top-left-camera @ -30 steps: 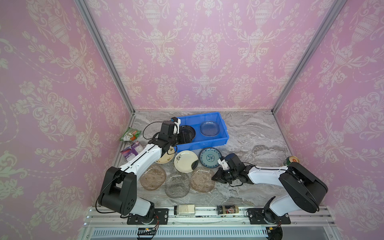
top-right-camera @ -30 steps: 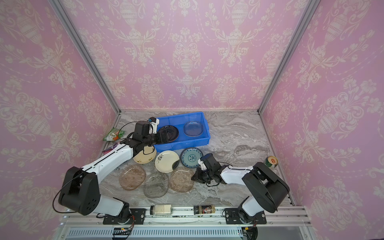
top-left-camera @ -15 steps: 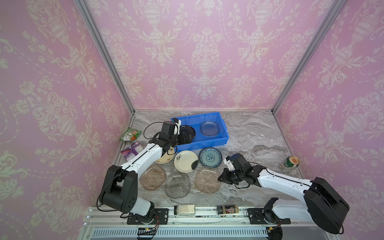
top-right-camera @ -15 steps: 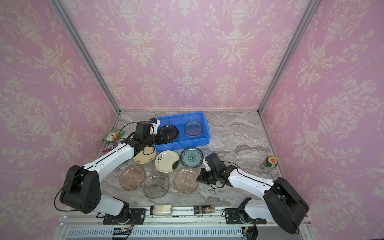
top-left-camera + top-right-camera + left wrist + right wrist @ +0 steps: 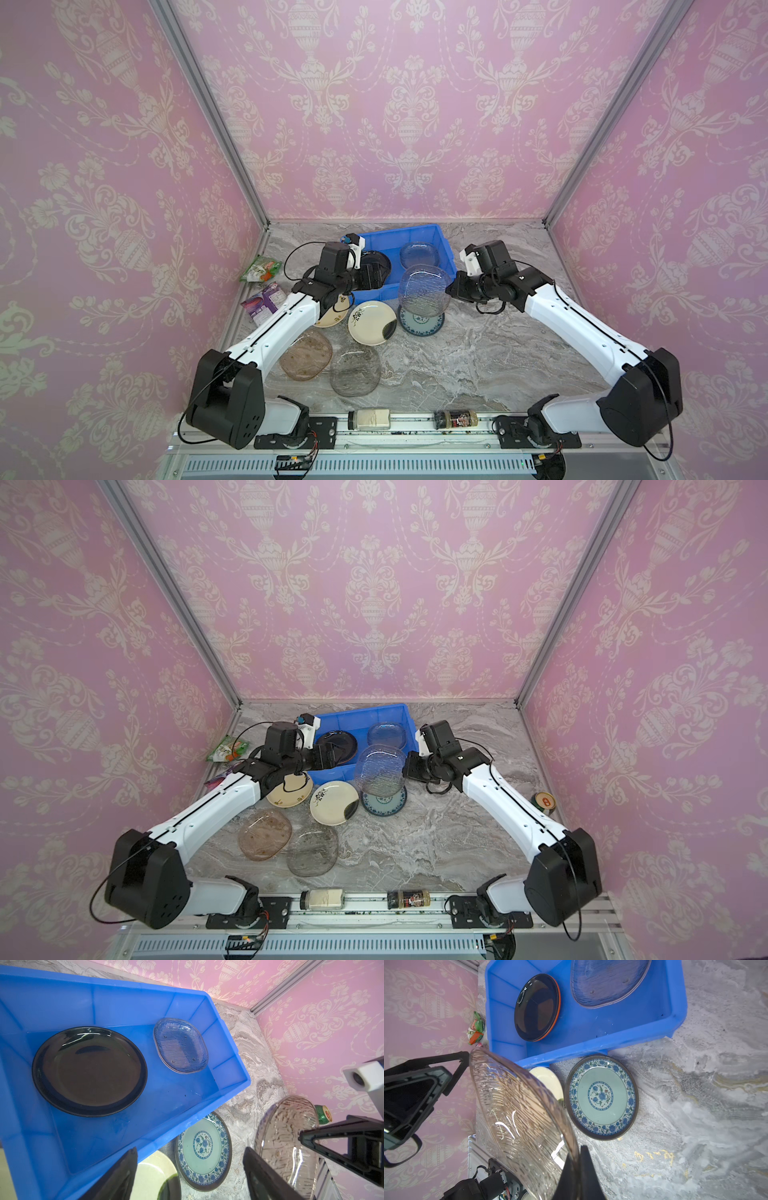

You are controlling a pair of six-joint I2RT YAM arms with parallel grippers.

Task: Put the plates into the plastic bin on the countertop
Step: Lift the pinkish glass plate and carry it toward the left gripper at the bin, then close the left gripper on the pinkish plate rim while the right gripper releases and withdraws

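Since the frame one second back, the right hand has left the front of the desk and climbed toward the bin, carrying the ribbed glass plate with it; the left hand has kept its station.

Right hand: clamped tight on the plate's rim. The plate is clear of the desk, steeply tilted, and projects from the fingertips toward the left hand. Below it, flat on the desk, lies the teal plate.

Left hand: jaws spread, nothing between them. It hangs at the bin's near wall, beside the black plate. In the left wrist view the held plate's free edge stands just outside one finger.

Governing relation: the bin lies ahead of the right hand, beyond the held plate. The clear plate inside occupies the end nearer the right hand; the black plate occupies the end by the left hand. Judgement: advance the right hand over the near wall and level the plate before release; the free edge may strike the wall or the left hand.
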